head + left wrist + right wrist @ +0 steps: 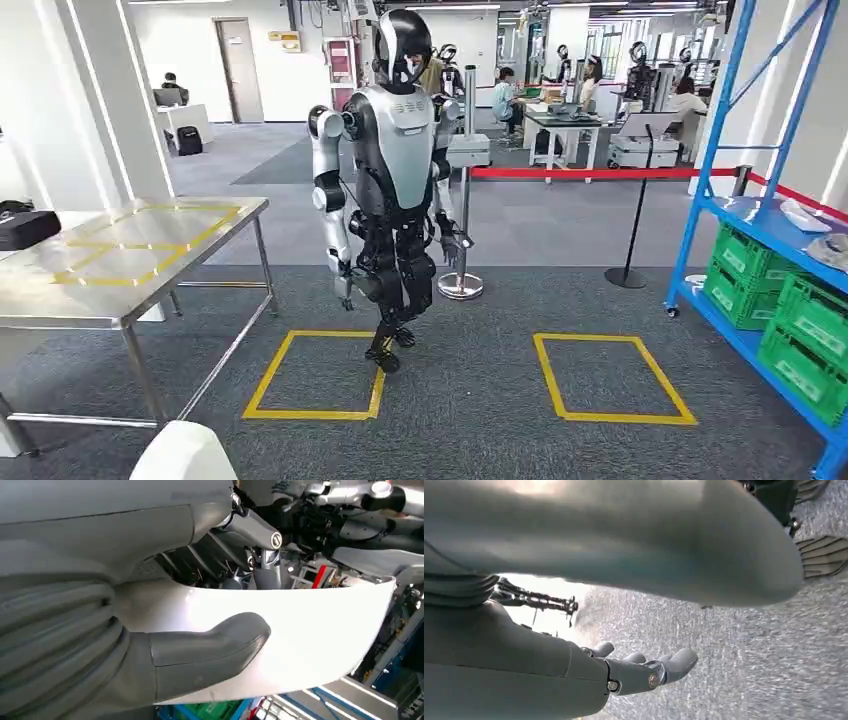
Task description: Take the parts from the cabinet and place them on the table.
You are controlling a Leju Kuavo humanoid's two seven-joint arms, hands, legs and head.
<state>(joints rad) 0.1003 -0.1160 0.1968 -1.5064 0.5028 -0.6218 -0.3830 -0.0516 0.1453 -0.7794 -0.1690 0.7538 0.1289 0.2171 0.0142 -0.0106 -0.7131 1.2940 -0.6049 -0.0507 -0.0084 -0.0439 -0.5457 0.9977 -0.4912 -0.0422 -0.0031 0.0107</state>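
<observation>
My left hand [165,660] grips a white curved shell part [310,630], with the thumb pressed on its smooth face. The same white part [185,455] peeks in at the bottom edge of the head view. My right hand [639,672] hangs over grey carpet with its fingers loosely apart and nothing in them. The steel table [120,270], marked with yellow tape, stands at the left. The blue cabinet rack [745,215] stands at the right, with more pale parts [805,215] lying on its shelf.
Another humanoid robot [395,180] stands straight ahead by a yellow floor square [315,375]. A second yellow square [610,378] lies to the right. Green crates [790,310] fill the rack's lower shelves. A red barrier belt [600,173] on posts runs behind. People sit at desks far back.
</observation>
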